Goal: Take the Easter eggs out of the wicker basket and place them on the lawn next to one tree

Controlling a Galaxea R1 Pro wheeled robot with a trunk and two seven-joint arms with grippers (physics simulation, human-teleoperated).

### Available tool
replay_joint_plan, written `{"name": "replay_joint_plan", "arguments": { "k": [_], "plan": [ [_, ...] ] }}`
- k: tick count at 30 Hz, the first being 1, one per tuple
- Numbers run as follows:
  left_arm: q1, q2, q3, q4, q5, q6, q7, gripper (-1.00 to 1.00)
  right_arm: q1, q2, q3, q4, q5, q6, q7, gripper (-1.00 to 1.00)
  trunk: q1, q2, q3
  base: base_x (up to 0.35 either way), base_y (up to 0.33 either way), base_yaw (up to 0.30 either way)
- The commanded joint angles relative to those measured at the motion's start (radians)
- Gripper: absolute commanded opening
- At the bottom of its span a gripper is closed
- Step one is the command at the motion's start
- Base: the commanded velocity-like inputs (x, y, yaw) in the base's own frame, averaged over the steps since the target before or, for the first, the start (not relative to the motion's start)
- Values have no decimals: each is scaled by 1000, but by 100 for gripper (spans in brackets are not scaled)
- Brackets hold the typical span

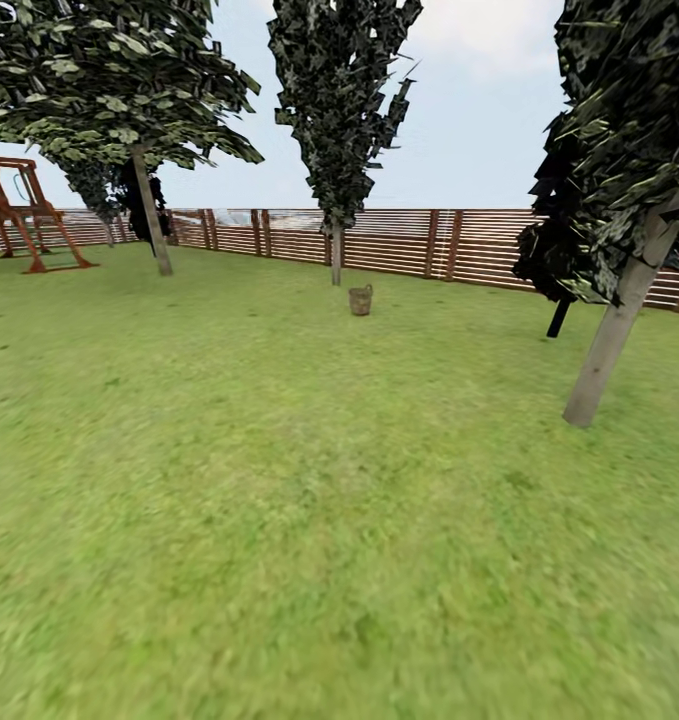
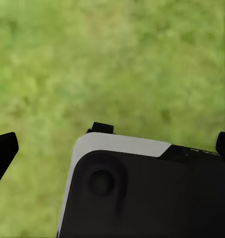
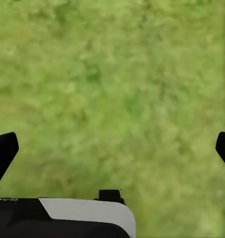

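**Fingers spread over grass, basket far ahead by the fence**

The left gripper (image 2: 112, 146) has its two black fingertips (image 2: 4, 151) set wide apart at opposite sides of the left wrist view, with nothing between them but mottled green grass and a white-and-black part of the robot's body. The right gripper (image 3: 112, 148) likewise holds its black fingertips (image 3: 3, 151) far apart over bare grass.

From the head camera, reading left to right: a reddish-brown wooden playset (image 1: 14, 215) stands at the far left edge; beside it rises a slanted grey-trunked tree with a broad green canopy (image 1: 151, 210); then a tall narrow dark-leaved tree (image 1: 336, 245) stands close to the brown horizontal-slat wooden fence (image 1: 479, 245) that closes the far side. Just beside that narrow tree, slightly nearer, sits the small brown woven wicker basket (image 1: 360, 299), upright, its long axis vertical and open mouth up; its contents are too small to tell. Further right is a near-black slim tree (image 1: 557, 255), then a thick grey-brown leaning trunk (image 1: 619, 320). The wide flat green lawn (image 1: 279, 500) lies open between the camera and the basket.
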Motion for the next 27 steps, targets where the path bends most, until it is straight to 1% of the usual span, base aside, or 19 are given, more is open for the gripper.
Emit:
{"name": "replay_joint_plan", "arguments": {
  "k": [1, 7, 19, 27],
  "plan": [
    [0, 0, 2, 0, 5, -2, 0, 100, -1, 0, 4, 1, 4, -2, -8, 100, 0, -1, -1, 259, -246, 0],
    [0, 1, 2, 0, 5, -2, 0, 100, -1, 0, 3, 0, 2, -5, -8, 100, 0, -1, -1, 280, -200, 0],
    [0, 1, 2, 0, 6, -4, 0, 100, -1, -3, 1, -4, -1, 0, -8, 100, 0, -1, -1, 326, -26, 0],
    [0, 1, 2, 0, 5, -4, 0, 100, -1, -3, 1, -5, -1, -1, -8, 100, 0, -1, -1, 330, -102, 0]
  ]
}}
